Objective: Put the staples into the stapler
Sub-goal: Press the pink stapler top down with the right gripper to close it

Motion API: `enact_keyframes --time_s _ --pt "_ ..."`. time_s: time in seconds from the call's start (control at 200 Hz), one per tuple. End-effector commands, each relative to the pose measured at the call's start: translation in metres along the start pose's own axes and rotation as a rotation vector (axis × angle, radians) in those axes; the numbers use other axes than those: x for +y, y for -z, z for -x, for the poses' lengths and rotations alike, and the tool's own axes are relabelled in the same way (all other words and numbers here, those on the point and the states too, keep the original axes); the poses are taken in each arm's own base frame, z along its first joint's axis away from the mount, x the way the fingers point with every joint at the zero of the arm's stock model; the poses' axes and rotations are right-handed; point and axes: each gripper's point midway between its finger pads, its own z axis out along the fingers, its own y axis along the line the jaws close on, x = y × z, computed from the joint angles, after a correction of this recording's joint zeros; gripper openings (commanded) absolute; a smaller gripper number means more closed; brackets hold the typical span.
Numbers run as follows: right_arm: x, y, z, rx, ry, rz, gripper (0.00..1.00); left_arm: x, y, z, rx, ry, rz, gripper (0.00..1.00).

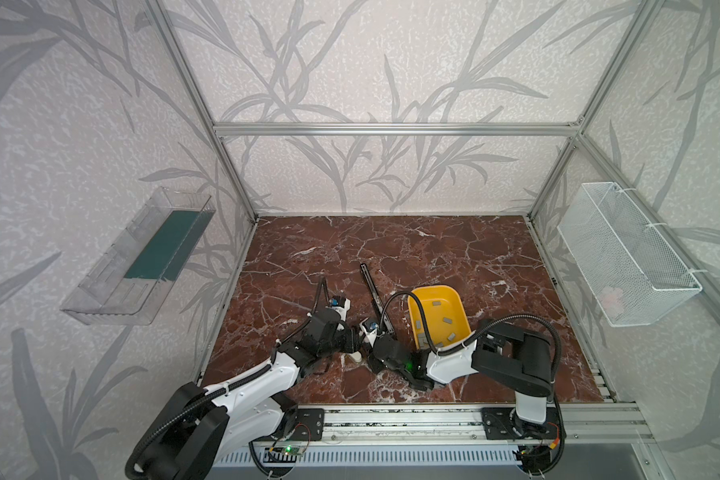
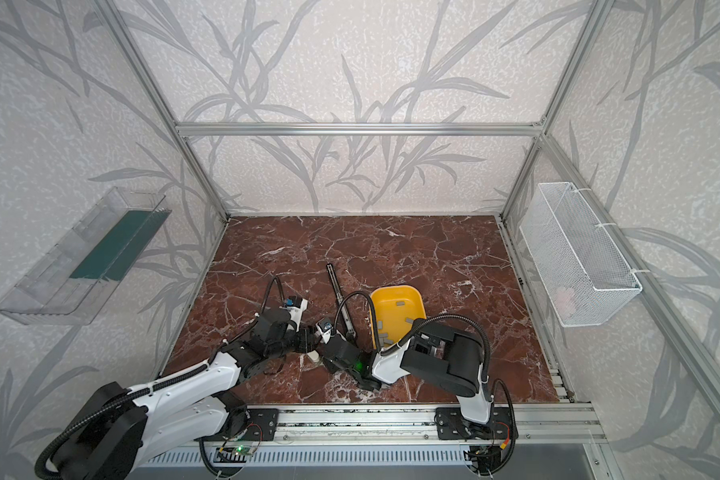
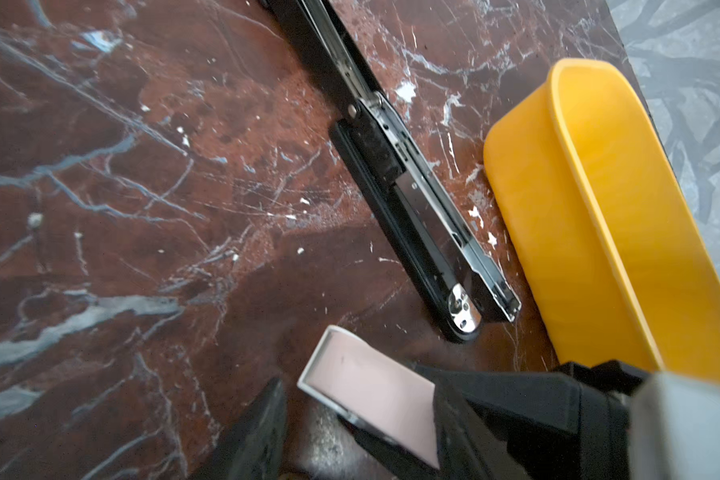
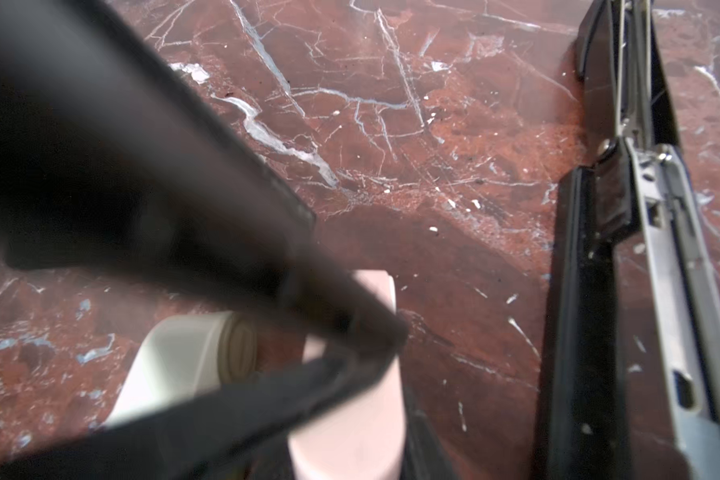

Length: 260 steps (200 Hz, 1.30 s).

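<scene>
A long black stapler [image 1: 373,291] [image 3: 412,199] lies opened flat on the marble table, its metal channel facing up, just left of a yellow bin [image 1: 433,287] [image 3: 599,249]. Several grey staples [image 1: 447,320] [image 2: 408,320] lie loose in the bin. Near the table's front middle, my right gripper [image 4: 350,449] is shut on a small pink stapler [image 1: 356,355] [image 4: 350,415]. My left gripper [image 3: 321,436] stands around the pink stapler's [image 3: 371,386] free end. A gap shows between that end and one black finger [image 3: 262,424].
A clear shelf [image 1: 142,266] with a green pad hangs on the left wall. A white wire basket [image 1: 624,257] hangs on the right wall. Aluminium posts frame the table, and the arms' rail [image 1: 391,419] runs along the front edge.
</scene>
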Motion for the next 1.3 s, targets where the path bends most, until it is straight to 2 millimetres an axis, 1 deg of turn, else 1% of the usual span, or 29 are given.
enact_keyframes --time_s 0.0,0.055,0.165,0.29,0.545,0.625,0.805,0.85,0.88,0.885,0.89,0.905,0.94,1.015,1.085,1.14,1.185,1.295 --pt "-0.003 -0.003 -0.027 0.094 0.005 0.011 0.18 0.002 0.001 0.004 -0.052 -0.035 0.01 0.58" --pt "-0.002 -0.001 -0.025 0.091 0.004 0.015 0.18 0.006 0.001 0.001 -0.049 -0.035 0.028 0.58" --pt "-0.002 0.0 -0.023 0.084 0.002 0.015 0.2 0.006 0.001 -0.001 -0.044 -0.039 0.022 0.58" --pt "0.0 0.002 -0.018 0.074 0.002 0.023 0.26 0.005 0.002 -0.001 -0.046 -0.045 0.025 0.58" --pt "0.001 0.017 0.001 0.03 0.001 0.036 0.44 0.004 0.004 -0.001 -0.048 -0.051 0.025 0.58" --pt "0.003 0.024 0.009 0.008 -0.009 0.051 0.51 0.006 0.004 -0.002 -0.047 -0.056 0.032 0.58" --pt "0.009 0.038 0.027 -0.022 -0.02 0.087 0.52 0.005 0.004 -0.002 -0.05 -0.061 0.033 0.58" --pt "0.01 0.042 0.03 -0.029 -0.025 0.095 0.53 0.005 0.004 -0.002 -0.051 -0.062 0.034 0.58" --pt "0.009 0.042 0.028 -0.023 -0.026 0.094 0.53 0.006 0.004 -0.002 -0.051 -0.061 0.034 0.58" --pt "0.009 0.042 0.028 -0.022 -0.026 0.094 0.52 0.006 0.004 -0.002 -0.051 -0.061 0.034 0.58" --pt "0.011 0.045 0.032 -0.034 -0.029 0.1 0.52 0.006 0.004 -0.001 -0.051 -0.061 0.034 0.58" --pt "0.011 0.049 0.037 -0.046 -0.034 0.105 0.52 0.006 0.004 -0.002 -0.05 -0.061 0.034 0.57" --pt "0.011 0.052 0.04 -0.053 -0.037 0.11 0.52 0.006 0.004 -0.003 -0.049 -0.062 0.035 0.58" --pt "0.011 0.059 0.047 -0.073 -0.044 0.117 0.44 0.007 0.004 -0.004 -0.049 -0.063 0.037 0.57" --pt "0.012 0.065 0.054 -0.092 -0.047 0.12 0.33 0.007 0.004 -0.004 -0.049 -0.062 0.038 0.57" --pt "0.011 0.067 0.058 -0.102 -0.045 0.118 0.25 0.006 0.004 -0.004 -0.05 -0.064 0.034 0.57" --pt "0.011 0.068 0.061 -0.11 -0.046 0.116 0.21 0.006 0.004 -0.005 -0.049 -0.066 0.031 0.54" --pt "0.011 0.066 0.065 -0.11 -0.053 0.116 0.16 0.005 0.004 -0.005 -0.047 -0.068 0.027 0.5"
